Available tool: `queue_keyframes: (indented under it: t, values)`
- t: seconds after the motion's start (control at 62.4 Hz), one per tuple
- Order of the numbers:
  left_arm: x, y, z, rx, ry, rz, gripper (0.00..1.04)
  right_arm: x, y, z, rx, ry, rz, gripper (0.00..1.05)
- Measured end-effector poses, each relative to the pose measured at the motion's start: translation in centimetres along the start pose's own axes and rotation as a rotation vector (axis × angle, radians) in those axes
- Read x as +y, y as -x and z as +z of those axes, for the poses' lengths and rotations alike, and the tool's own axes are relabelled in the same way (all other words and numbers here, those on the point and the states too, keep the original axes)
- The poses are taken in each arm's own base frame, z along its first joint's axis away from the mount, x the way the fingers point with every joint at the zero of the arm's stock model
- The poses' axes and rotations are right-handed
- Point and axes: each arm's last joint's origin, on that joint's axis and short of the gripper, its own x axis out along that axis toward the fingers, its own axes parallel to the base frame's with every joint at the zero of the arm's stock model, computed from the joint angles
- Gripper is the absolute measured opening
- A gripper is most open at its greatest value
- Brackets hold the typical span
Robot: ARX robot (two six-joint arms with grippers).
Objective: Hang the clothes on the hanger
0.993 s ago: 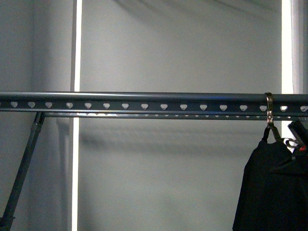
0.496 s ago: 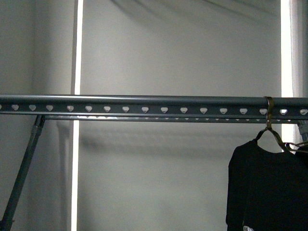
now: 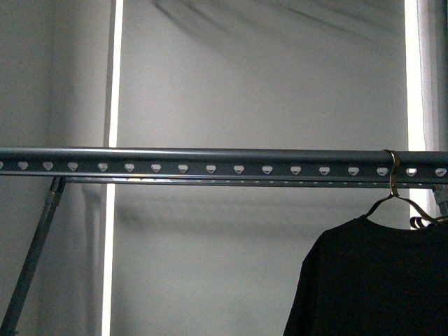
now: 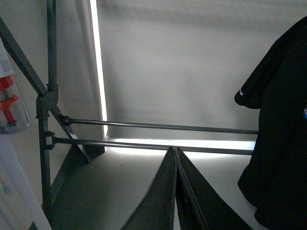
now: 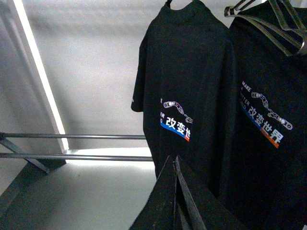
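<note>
Grey wall behind; clothes (image 3: 371, 280) hang from hanger (image 3: 210, 165) (wire hook); left gripper (image 4: 175, 158) and right gripper (image 5: 174, 165) pressed together.

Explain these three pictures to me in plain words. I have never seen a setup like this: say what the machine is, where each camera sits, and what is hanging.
This is a robot with two arms, each ending in a gripper. One camera sits on its body and looks ahead; there you see the grey rail with its heart-shaped holes, and a black T-shirt hanging from it by a wire coat hanger.

The other two cameras ride on the wrists. The dark wedge at the bottom of each is that arm's gripper: the left gripper and the right gripper both look shut and hold nothing. The right wrist view shows a second black T-shirt with the same print hanging beside the first. Behind everything is a plain wall.
</note>
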Motion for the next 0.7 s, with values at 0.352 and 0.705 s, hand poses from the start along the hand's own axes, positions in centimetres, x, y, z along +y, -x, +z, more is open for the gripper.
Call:
queue_keyframes:
  t: [0.352, 0.705]
  values:
    - [0.0, 1.5, -0.4, 0.015, 0.0, 0.0, 0.04, 0.0, 0.0, -1.5, 0.001, 0.0, 0.0, 0.02]
    - [0.0, 1.6, -0.3, 0.006, 0.0, 0.0, 0.19, 0.0, 0.0, -1.5, -0.001, 0.002, 0.0, 0.37]
